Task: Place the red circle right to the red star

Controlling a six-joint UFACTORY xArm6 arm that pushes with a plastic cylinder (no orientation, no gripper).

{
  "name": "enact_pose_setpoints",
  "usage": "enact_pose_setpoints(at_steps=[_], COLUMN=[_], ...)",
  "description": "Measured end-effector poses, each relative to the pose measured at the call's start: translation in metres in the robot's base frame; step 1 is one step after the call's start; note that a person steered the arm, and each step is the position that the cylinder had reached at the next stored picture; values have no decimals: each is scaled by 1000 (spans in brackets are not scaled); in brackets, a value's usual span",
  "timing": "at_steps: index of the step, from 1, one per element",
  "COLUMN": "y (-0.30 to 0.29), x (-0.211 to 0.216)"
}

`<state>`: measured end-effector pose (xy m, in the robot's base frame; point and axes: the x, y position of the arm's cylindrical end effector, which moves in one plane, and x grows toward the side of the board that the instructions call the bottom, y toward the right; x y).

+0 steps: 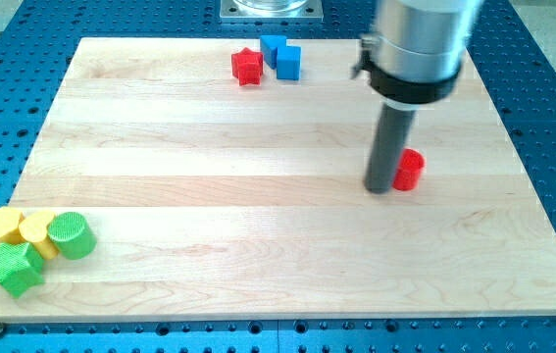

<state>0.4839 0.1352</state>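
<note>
The red circle [410, 170] is a short red cylinder standing right of the board's middle. My tip [380, 189] sits just to its left, touching or nearly touching it. The red star [247, 67] lies near the view's top, left of centre, well up and to the left of the red circle. The rod rises from the tip to the arm's grey body at the view's top.
Two blue blocks [281, 55] sit right beside the red star on its right. At the bottom left corner lie two yellow blocks [18, 227], a green cylinder [71, 235] and a green block [14, 268]. The wooden board [209, 176] lies on a blue perforated table.
</note>
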Motion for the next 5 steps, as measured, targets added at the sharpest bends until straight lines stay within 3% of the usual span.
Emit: enact_pose_setpoints(at_steps=[1, 2, 3, 4, 5], y=[21, 45, -38, -48, -1], x=[19, 3, -27, -20, -2])
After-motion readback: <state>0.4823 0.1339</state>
